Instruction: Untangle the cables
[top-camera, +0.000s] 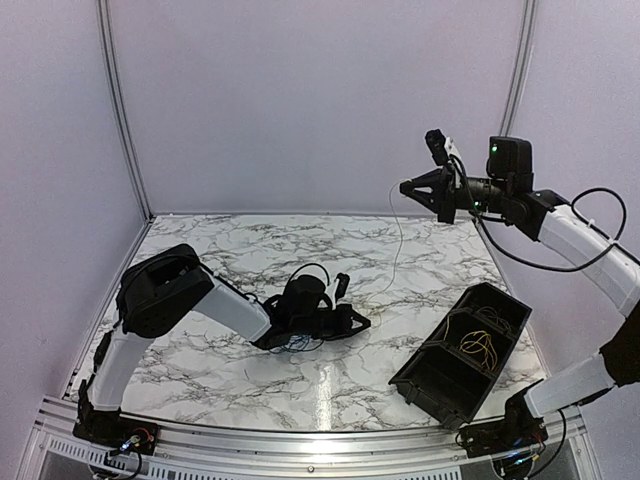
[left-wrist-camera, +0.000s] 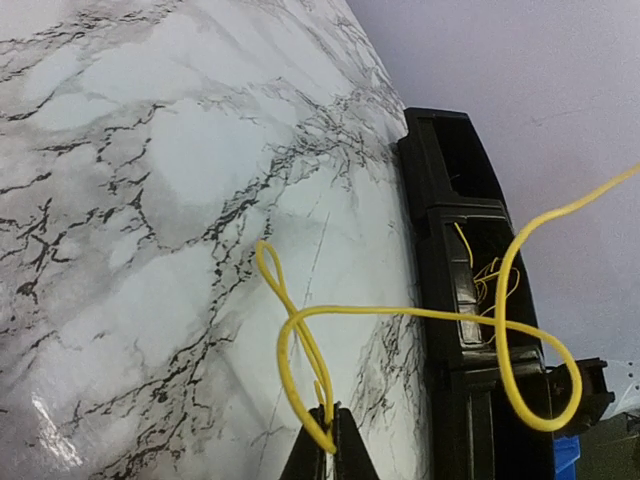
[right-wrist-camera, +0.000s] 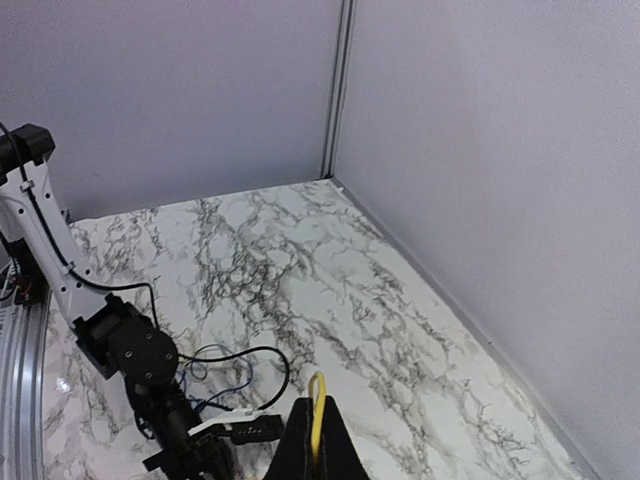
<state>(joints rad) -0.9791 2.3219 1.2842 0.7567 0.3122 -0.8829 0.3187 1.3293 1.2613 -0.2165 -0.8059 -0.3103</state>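
A thin yellow cable (left-wrist-camera: 400, 312) loops over the marble table (left-wrist-camera: 150, 200), and my left gripper (left-wrist-camera: 335, 445) is shut on its doubled end, low on the table at the centre (top-camera: 362, 323). My right gripper (top-camera: 403, 187) is raised high at the back right, shut on another bend of a yellow cable (right-wrist-camera: 317, 395), which hangs down as a fine line (top-camera: 397, 235). Blue cables (right-wrist-camera: 222, 372) and a thin black cable (right-wrist-camera: 275, 352) lie tangled under the left arm's wrist (top-camera: 295, 343).
A black three-compartment bin (top-camera: 440, 385) stands at the front right, with more yellow cables (top-camera: 482, 346) coiled inside; in the left wrist view the bin (left-wrist-camera: 445, 200) is just beyond the held loop. Walls enclose the table on three sides.
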